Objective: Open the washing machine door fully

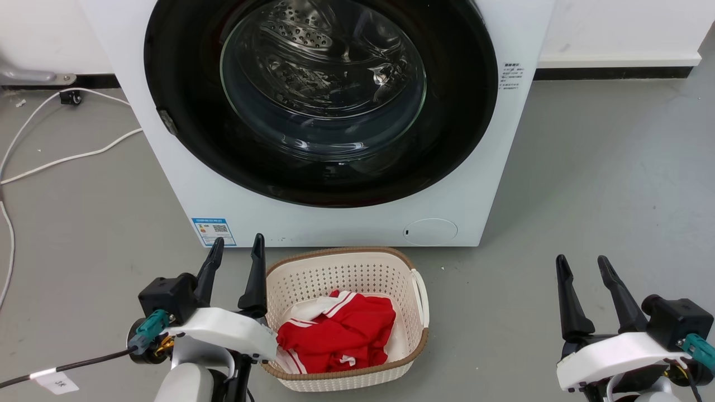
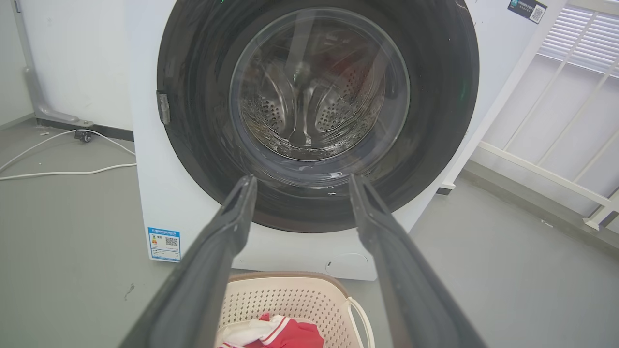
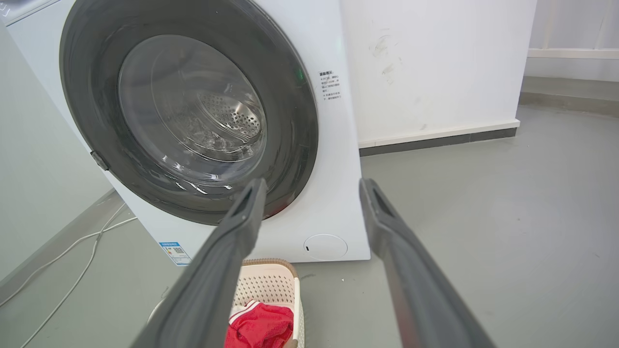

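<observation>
Left gripper (image 1: pixel 238 240) and right gripper (image 1: pixel 581 259) at rest, fingers spread, facing the shut washing machine door (image 1: pixel 321 100).
Both hang low and empty, well apart from the door, which sits flush in the front of the washing machine (image 1: pixel 346 223); opening has apparently not begun. A laundry basket (image 1: pixel 335 252) holding a red garment (image 1: pixel 341 329) stands just before the machine, between the grippers, so the door's swing likely must pass above it.
</observation>
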`<state>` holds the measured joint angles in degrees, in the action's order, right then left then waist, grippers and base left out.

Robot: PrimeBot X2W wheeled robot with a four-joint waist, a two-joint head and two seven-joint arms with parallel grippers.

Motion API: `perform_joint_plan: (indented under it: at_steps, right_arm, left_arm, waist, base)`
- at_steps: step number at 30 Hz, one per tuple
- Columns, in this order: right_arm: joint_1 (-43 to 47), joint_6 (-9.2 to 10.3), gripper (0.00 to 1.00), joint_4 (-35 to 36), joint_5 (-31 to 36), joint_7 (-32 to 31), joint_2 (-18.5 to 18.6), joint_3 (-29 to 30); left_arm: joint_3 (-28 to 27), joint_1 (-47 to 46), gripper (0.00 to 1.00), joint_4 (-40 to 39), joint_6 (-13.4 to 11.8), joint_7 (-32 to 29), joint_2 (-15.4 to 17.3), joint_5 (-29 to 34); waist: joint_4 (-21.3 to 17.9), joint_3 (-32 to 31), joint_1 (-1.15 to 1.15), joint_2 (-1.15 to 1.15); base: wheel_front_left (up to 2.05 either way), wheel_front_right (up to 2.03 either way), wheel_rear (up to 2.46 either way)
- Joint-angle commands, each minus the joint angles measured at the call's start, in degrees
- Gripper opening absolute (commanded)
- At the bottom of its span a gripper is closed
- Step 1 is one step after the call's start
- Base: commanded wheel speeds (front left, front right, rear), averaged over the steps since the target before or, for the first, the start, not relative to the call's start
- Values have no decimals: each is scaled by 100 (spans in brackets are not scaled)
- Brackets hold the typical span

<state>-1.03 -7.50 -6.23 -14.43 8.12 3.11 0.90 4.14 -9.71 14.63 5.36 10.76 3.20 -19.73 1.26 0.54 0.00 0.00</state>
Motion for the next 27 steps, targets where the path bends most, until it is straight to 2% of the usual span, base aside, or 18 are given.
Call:
perform_joint_plan:
  at_steps: [1,27]
  right_arm:
    - [25,2,100,30,153,46,-16,-2]
    - [76,2,100,44,1311,244,-30,26]
  left_arm:
    - [26,-116,100,-13,-24,44,31,138]
    - [199,-233,100,222,-85,336,38,1342]
  waist:
    - [5,2,0,0]
    - [70,2,0,0]
  base:
    - [0,0,0]
    - [0,0,0]
